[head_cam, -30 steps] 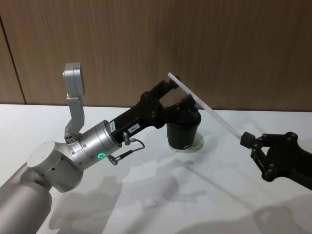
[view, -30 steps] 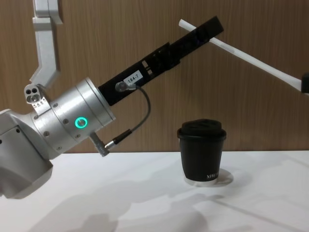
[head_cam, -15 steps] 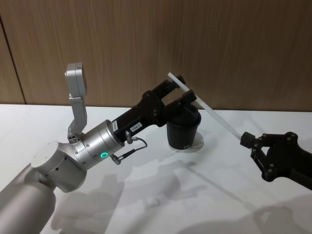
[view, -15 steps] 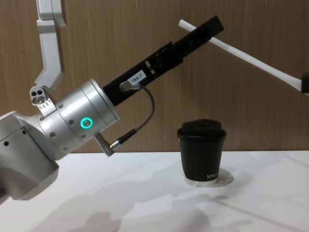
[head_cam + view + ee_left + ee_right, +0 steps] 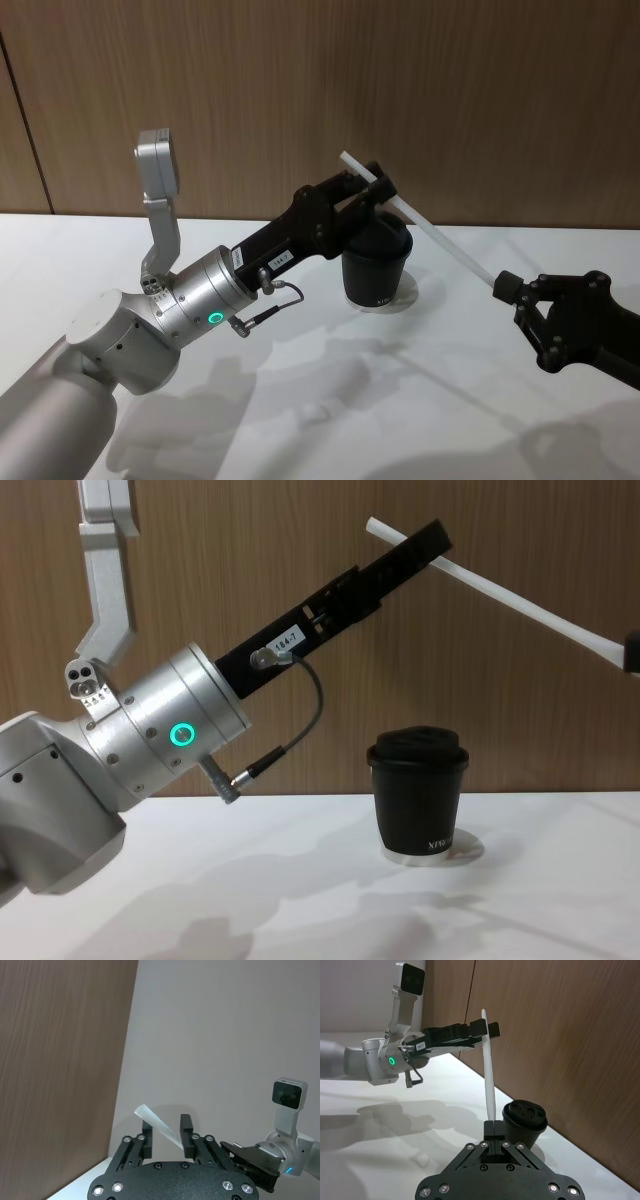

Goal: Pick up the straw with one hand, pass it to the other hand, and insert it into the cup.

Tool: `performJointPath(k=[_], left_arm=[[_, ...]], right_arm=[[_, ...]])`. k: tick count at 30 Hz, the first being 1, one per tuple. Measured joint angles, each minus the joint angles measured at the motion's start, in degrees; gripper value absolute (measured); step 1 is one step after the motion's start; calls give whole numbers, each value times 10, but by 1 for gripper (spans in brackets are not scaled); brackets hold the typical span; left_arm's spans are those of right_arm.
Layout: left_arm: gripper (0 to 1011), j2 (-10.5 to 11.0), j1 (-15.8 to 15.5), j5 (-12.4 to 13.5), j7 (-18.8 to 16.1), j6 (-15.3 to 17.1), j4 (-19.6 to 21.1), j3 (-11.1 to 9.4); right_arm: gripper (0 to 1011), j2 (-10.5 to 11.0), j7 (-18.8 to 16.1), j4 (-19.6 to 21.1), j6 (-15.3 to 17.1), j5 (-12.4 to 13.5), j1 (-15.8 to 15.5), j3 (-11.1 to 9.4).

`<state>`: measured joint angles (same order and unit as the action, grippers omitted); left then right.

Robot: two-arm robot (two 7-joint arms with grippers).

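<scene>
Your right end effector (image 5: pixel 503 285) clamps the long white straw (image 5: pixel 445 241); its far end lies inside your open left end effector (image 5: pixel 376 184).

Head above, chest level, both show cup (image 5: pixel 378 279)

Colours: straw (image 5: pixel 440 238) plain white. Cup (image 5: pixel 375 275) black w/ white lettering, white base rim. L gripper (image 5: pixel 372 180) black, white label (image 5: pixel 287 638); wrist (image 5: pixel 140 745) silver, ring light (image 5: pixel 182 734) green. R gripper (image 5: pixel 505 287) black. Wall (image 5: pixel 500 100) brown wood grain. Table (image 5: pixel 400 400) white.
</scene>
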<state>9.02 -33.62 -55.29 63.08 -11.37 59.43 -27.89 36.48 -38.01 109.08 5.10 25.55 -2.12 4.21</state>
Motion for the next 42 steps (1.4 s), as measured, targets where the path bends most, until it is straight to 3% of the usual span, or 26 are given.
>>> performJointPath(k=[4,8,38,42], left_arm=[[222,0,0,0,0,0,-1,0],[180,-1,0,0,0,0,-1,0],[15,-1,-1,-1,0,-1,-2,0],[15,0,-1,-1,-1,-1,-2,0]], right_arm=[[0,0,0,0,0,0,0,0],[0,0,0,0,0,0,0,0],[0,0,0,0,0,0,0,0],[54,0,0,0,0,0,0,0]])
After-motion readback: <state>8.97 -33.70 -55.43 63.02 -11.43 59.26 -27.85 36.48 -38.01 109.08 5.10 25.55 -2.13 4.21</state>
